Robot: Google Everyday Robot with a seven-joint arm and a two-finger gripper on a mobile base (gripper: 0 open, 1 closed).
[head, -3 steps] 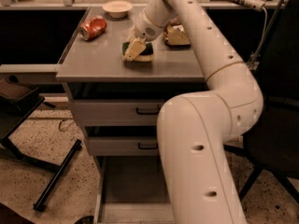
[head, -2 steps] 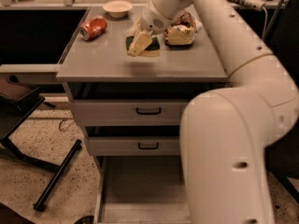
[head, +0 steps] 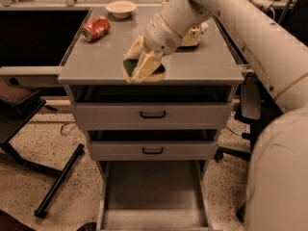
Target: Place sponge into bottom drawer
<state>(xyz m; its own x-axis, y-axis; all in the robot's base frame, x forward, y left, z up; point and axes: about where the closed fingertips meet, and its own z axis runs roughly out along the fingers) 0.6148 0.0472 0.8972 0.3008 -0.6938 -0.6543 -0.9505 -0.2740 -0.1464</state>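
My gripper (head: 139, 69) hangs over the front edge of the grey cabinet top (head: 96, 61), shut on the sponge (head: 129, 66), whose dark green layer shows between the pale fingers (head: 147, 66). The sponge is lifted just above the top. The bottom drawer (head: 154, 196) stands pulled open below, a wide grey tray with a bare flat floor. My arm reaches in from the upper right.
A red can (head: 95, 28) lies on its side at the top's back left, a small white bowl (head: 121, 7) behind it. A bagged bread loaf (head: 193, 34) sits behind my wrist. Two shut drawers with black handles (head: 152, 114) sit above. A black stand leg (head: 57, 182) lies on the floor left.
My gripper has carried the sponge from the middle of the cabinet top toward its front edge. The view has stayed the same as the arm swung forward.
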